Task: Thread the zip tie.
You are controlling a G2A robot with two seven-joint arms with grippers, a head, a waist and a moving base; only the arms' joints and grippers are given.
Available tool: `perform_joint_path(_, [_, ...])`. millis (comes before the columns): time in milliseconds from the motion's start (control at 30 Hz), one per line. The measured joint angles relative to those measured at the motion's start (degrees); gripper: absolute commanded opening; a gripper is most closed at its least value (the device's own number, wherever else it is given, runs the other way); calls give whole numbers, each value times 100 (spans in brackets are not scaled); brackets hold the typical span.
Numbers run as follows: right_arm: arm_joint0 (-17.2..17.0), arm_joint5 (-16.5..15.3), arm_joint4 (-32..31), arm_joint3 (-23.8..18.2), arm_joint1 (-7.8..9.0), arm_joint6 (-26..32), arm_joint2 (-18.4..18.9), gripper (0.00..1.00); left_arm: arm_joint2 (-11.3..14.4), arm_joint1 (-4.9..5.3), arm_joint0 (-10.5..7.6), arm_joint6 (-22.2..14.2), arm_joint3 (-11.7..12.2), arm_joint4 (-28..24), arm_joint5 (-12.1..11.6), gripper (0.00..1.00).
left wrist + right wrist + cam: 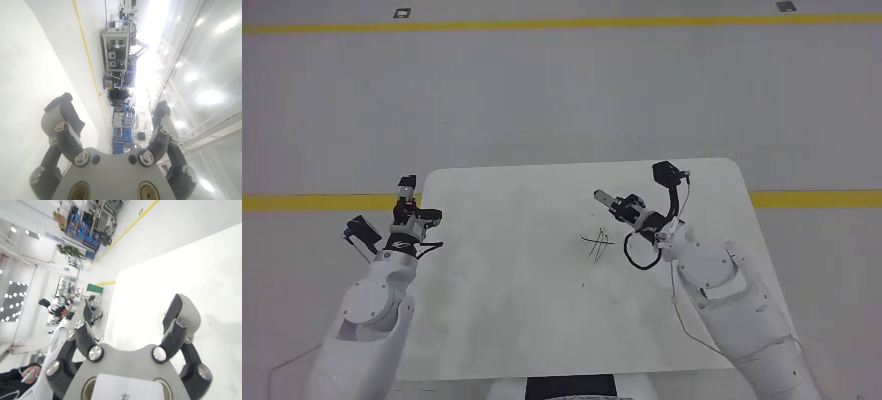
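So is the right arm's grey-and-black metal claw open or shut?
Open: the right arm's grey-and-black metal gripper has its fingers wide apart, nothing between them.

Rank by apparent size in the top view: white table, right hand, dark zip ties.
1. White rounded table
2. Black-and-silver right hand
3. Thin dark zip ties

Zip ties (597,243) lie midway on the table (502,300).
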Motion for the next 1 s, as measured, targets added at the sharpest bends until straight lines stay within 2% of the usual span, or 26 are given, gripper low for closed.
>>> perform_joint_path(133, [381,625,-628,140,-30,792,-562,100,0,0,0,0,0,0,0,100])
perform_joint_path(200, [481,794,-770,145,-36,1123,-669,100,0,0,0,0,0,0,0,100])
perform_joint_path(567, [523,742,-774,180,-41,1071,-701,100,0,0,0,0,0,0,0,100])
perform_joint_path(700, [1167,833,-813,675,-141,1811,-1057,100,0,0,0,0,0,0,0,100])
perform_joint_path(900, [1975,829,-1028,1587,-366,2734,-1359,100,0,0,0,0,0,0,0,100])
perform_joint_path(1000, [2178,829,-1108,1913,-452,2855,-1416,100,0,0,0,0,0,0,0,100])
